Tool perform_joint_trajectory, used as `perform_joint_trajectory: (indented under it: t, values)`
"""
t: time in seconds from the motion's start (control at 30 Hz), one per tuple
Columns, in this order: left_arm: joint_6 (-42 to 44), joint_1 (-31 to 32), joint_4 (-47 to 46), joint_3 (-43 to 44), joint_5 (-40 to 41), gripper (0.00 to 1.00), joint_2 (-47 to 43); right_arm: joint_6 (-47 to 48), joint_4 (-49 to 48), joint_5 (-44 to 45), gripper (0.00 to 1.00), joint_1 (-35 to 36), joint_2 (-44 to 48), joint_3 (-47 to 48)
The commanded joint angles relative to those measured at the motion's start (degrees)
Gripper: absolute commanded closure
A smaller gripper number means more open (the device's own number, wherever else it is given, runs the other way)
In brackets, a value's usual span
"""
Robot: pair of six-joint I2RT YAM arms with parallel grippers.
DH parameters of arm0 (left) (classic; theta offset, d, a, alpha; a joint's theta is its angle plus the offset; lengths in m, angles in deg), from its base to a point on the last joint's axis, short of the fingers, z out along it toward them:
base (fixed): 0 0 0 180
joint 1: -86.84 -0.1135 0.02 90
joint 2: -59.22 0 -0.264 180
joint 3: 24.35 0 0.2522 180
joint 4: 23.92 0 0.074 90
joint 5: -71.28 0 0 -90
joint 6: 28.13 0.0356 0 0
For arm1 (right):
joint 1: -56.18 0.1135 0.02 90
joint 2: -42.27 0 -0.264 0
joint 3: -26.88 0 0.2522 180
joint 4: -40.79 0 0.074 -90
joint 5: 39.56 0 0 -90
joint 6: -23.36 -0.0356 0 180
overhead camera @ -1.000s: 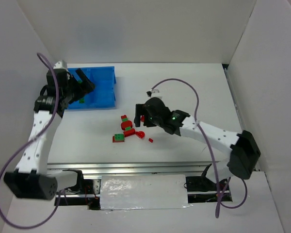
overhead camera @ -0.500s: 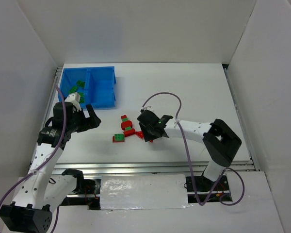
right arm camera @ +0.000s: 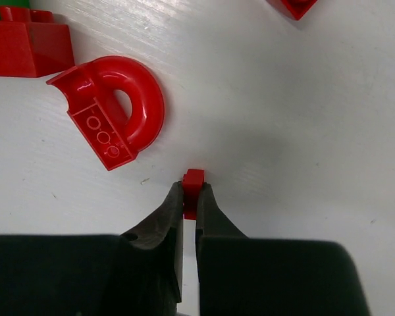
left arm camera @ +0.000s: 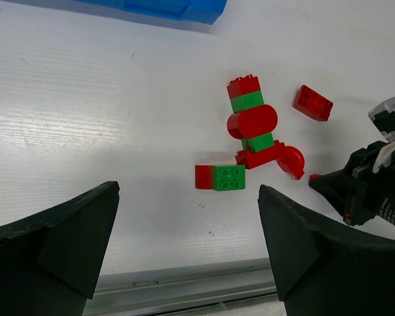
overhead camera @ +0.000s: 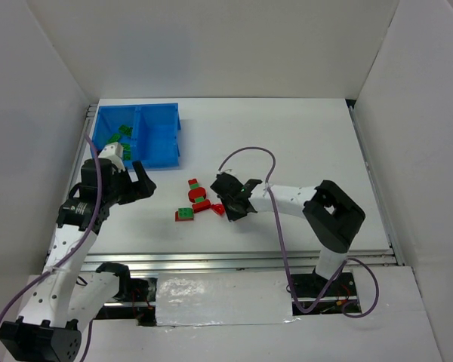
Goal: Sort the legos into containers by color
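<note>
My right gripper (right arm camera: pixel 190 192) is down on the table, shut on a tiny red lego (right arm camera: pixel 193 179) that sticks out past its fingertips. A red arch piece (right arm camera: pixel 118 108) lies just to its left. In the top view that gripper (overhead camera: pixel 230 210) sits at the right end of a small heap of red and green legos (overhead camera: pixel 196 197), and it hides the tiny piece. My left gripper (overhead camera: pixel 140 181) hangs wide open left of the heap, holding nothing. The blue bin (overhead camera: pixel 177 139) stands at the back left. Green legos (overhead camera: pixel 119 136) lie in its left compartment.
A joined red and green brick (left arm camera: pixel 222 177) lies nearest my left gripper (left arm camera: pixel 187 201), and a loose red brick (left arm camera: pixel 312 103) lies beyond the heap. A metal rail (overhead camera: pixel 234 260) runs along the table's near edge. White walls close in the sides and back.
My left arm has come away from the bin to hover left of the heap, still open. My right gripper has dropped to the table and shut on the tiny red lego.
</note>
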Motion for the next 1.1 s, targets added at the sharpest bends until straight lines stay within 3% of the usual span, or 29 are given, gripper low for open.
perform_joint_trajectory:
  t: [0.0, 0.1, 0.2, 0.33, 0.57, 0.63, 0.83, 0.87, 0.9, 0.97, 1.03, 1.07]
  values:
    - [1.30, 0.22, -1.43, 1.66, 0.30, 0.00, -1.06, -1.98, 4.06, 1.67, 1.00, 0.13, 1.75, 3.55]
    - [0.34, 0.22, -0.90, 2.01, 2.58, 0.00, -1.49, -4.09, 7.25, 2.82, 1.00, 0.65, 5.97, 7.24]
    - [-2.12, -0.92, 0.68, 2.54, 8.72, 0.01, -1.85, -2.96, 4.36, -1.11, 1.00, 0.57, 6.60, 13.56]
    - [-4.24, -5.14, 2.88, 3.24, 14.97, 0.00, -2.37, -2.87, 2.95, -4.03, 1.00, 0.66, -5.77, 29.54]
    - [-4.51, -5.76, 2.80, 2.98, 15.86, 0.00, -3.78, -2.08, 2.86, 2.65, 0.96, -0.48, -25.90, 65.64]
    - [-4.07, -7.16, 2.44, 2.81, 14.63, 0.00, -3.43, -0.24, -0.81, 2.21, 0.89, -1.10, -30.74, 70.60]
    - [-3.71, -7.17, 2.62, 2.98, 13.75, 0.01, -2.99, 2.49, -11.81, -1.30, 0.75, -3.03, -34.70, 72.63]
    - [-3.63, -7.16, 2.62, 2.89, 13.66, 0.01, -3.43, 2.67, -12.08, -1.74, 0.69, -3.30, -35.49, 73.60]
    - [-3.54, -7.16, 2.36, 2.89, 13.49, 0.01, -3.60, 2.84, -12.44, -2.09, 0.54, -3.65, -37.07, 74.48]
    - [-3.36, -7.25, 2.27, 2.63, 13.14, 0.00, -3.95, 4.15, -13.58, -3.23, 0.53, -4.00, -38.40, 76.51]
    - [-3.10, -7.16, 2.00, 2.54, 12.35, 0.01, -4.05, 5.13, -15.33, -3.68, 0.43, -4.27, -39.37, 77.47]
    - [-2.84, -7.16, 1.92, 2.54, 11.99, 0.00, -3.96, 5.91, -15.86, -3.42, 0.44, -4.44, -39.72, 77.91]
